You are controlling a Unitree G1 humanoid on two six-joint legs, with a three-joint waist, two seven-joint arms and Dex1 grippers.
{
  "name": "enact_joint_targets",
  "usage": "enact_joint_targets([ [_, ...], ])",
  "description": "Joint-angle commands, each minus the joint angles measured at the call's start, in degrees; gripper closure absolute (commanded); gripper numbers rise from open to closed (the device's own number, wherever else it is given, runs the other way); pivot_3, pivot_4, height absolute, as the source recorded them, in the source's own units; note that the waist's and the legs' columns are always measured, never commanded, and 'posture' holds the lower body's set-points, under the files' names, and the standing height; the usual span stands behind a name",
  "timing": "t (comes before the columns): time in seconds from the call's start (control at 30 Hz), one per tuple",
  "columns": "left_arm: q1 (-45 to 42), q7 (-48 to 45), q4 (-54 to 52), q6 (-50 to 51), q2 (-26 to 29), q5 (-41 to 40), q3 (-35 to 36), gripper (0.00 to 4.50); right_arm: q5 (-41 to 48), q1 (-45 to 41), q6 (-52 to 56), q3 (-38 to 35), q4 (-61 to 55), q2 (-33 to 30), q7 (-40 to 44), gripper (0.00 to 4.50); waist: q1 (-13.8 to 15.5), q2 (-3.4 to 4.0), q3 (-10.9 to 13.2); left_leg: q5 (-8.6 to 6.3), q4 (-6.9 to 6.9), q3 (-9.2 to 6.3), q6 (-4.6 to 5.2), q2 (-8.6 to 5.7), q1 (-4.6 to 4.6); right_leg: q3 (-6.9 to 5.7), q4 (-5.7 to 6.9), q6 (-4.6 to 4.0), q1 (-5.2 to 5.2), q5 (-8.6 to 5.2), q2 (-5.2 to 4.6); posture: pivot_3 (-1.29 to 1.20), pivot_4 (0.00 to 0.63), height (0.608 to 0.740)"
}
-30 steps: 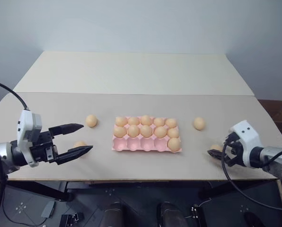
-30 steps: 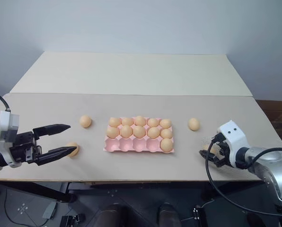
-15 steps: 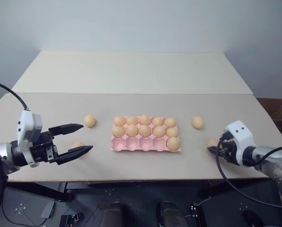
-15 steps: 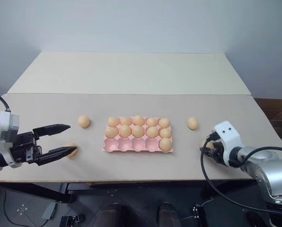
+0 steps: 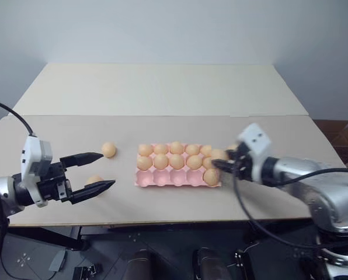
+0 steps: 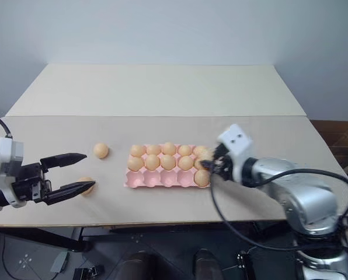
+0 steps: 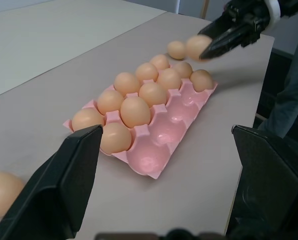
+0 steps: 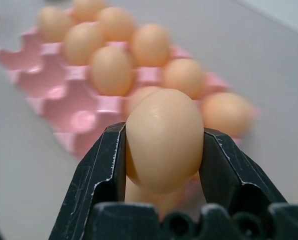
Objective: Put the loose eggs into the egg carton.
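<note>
Head views: the right pincer (image 5: pixel 219 164), clenched on an egg (image 5: pixel 218 154), hangs over the right end of the egg carton (image 5: pixel 162 178) mid-bench; the egg behind it is hidden.

Left wrist: the left pincer (image 7: pixel 164 170) is released.

Right wrist: fingers (image 8: pixel 106 167) grip the egg's smooth, likely fragile sides.

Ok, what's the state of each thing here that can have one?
egg carton: eleven cups filled, four front cups empty.
held egg: off the table, clamped in the right tool.
egg by the left tool: lying on the table.
egg left of the carton: lying on the table.
egg past the carton's right end: lying on the table.
left tool: open, empty.
right tool: shut on the held egg.
</note>
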Motion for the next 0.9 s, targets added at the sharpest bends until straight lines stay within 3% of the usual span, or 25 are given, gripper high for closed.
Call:
enact_joint_targets([
  [0.03, -0.3, 1.0, -2.0, -0.5, 0.2, -0.2, 0.9, 0.0, -2.7, -0.9, -2.2, 3.7, 0.6, 1.0, -1.4, 2.3, 0.1, 0.0, 0.0, 0.0, 0.01, 0.0, 0.0, -0.01, -0.01, -0.03, -0.01, 0.0, 0.01, 0.0, -0.02, 0.0, 0.15, 0.74],
  [0.13, 0.5, 1.5, -2.6, 0.0, 0.4, -0.5, 1.8, 0.0, -4.2, -0.7, -2.7, 5.8, 2.0, 0.9, -1.4, 2.3, 0.2, 0.0, 0.0, 0.0, 0.06, 0.01, 0.0, -0.09, -0.03, 0.0, -0.03, 0.01, 0.02, 0.01, -0.12, 0.0, 0.15, 0.74],
  [0.23, 1.5, 1.2, -3.1, -0.3, 0.4, -0.4, 2.1, 0.0, -4.8, -1.3, -2.9, 6.6, 2.2, 2.0, -1.6, 1.7, 0.1, -0.01, 0.0, 0.0, 0.07, 0.0, 0.0, -0.09, -0.01, 0.03, -0.04, 0.04, 0.02, 0.02, -0.11, 0.0, 0.15, 0.74],
  [0.4, 1.5, 0.7, -2.6, -0.7, 0.7, -0.5, 2.2, 0.0, -2.2, -2.0, -1.0, 0.8, -1.8, 0.5, 0.1, 0.02, 0.1, 0.0, 0.0, 0.01, 0.07, 0.0, -0.01, -0.04, -0.01, -0.03, 0.05, 0.02, 0.0, 0.02, -0.05, 0.0, 0.15, 0.74],
  [0.57, 2.8, -1.6, -0.8, -1.3, 1.5, 0.4, 3.5, 0.0, 1.7, 0.8, -2.0, -9.5, -4.3, -7.2, 5.6, 0.02, 0.2, -0.01, 0.0, 0.01, 0.06, 0.02, -0.01, -0.07, -0.02, -0.02, -0.03, 0.02, 0.02, 0.02, -0.09, 0.0, 0.15, 0.74],
  [0.73, 4.5, -5.9, 5.3, -3.5, 2.7, 2.7, 6.2, 0.0, 1.8, 12.4, -12.6, -24.1, 0.4, -17.3, 17.2, 0.02, 0.9, -0.01, 0.0, -0.01, -0.01, 0.13, 0.02, -0.07, -0.02, -0.06, -0.15, 0.03, 0.03, -0.01, -0.09, 0.0, 0.15, 0.74],
  [0.9, 4.8, -7.7, 8.2, -5.0, 3.0, 4.8, 6.6, 0.0, -3.6, 22.2, -23.9, -28.5, 5.5, -20.0, 21.0, 0.02, 0.9, -0.02, 0.0, 0.0, 0.03, 0.19, 0.01, -0.02, 0.04, -0.04, -0.1, 0.12, 0.07, -0.06, -0.04, 0.0, 0.15, 0.74],
])
